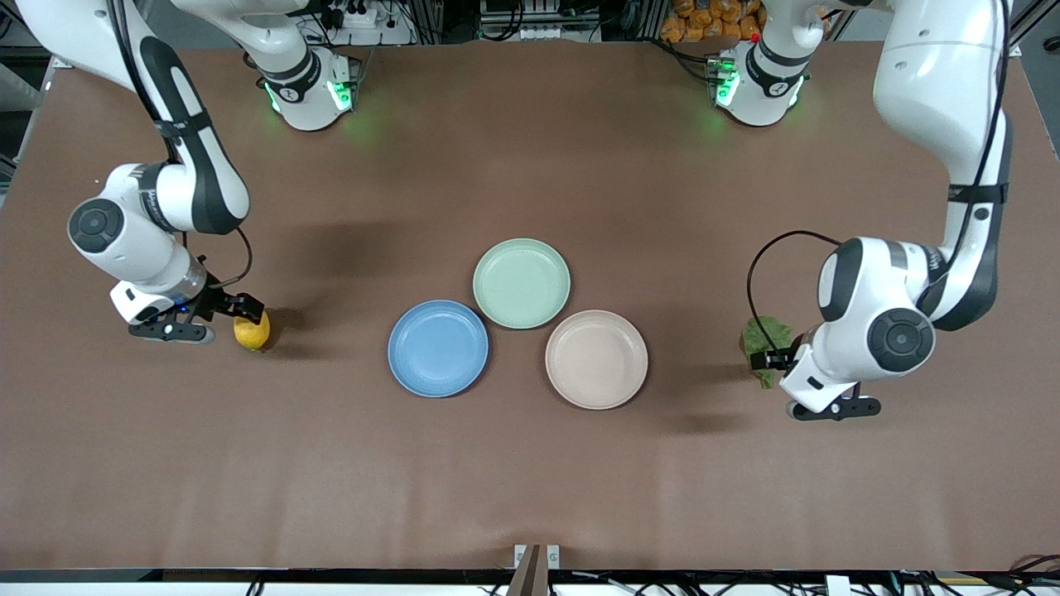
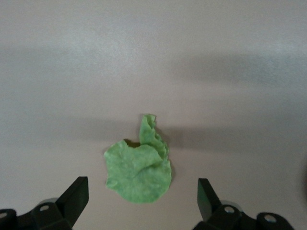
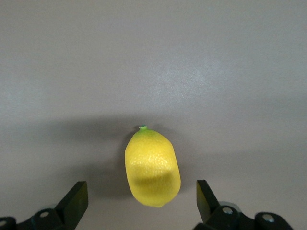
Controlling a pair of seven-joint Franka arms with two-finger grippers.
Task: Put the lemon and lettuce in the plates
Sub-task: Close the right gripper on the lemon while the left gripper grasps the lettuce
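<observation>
The yellow lemon [image 1: 251, 331] [image 3: 152, 167] lies on the brown table toward the right arm's end. My right gripper [image 1: 243, 313] [image 3: 142, 192] is open right over it, a finger on each side of the lemon's near end, not touching. The crinkled green lettuce [image 1: 763, 338] [image 2: 139, 170] lies toward the left arm's end, partly hidden by the left wrist in the front view. Over it my left gripper [image 1: 775, 362] [image 2: 142, 192] is open, fingers wide on either side of the leaf's edge. The blue plate [image 1: 438, 348] and the cream plate [image 1: 596, 358] sit side by side mid-table, both bare.
A mint-green plate [image 1: 522, 282] sits close to both plates, farther from the front camera than they are. The brown table mat [image 1: 530, 480] stretches between the plates and each arm's end. The arm bases stand along the top edge.
</observation>
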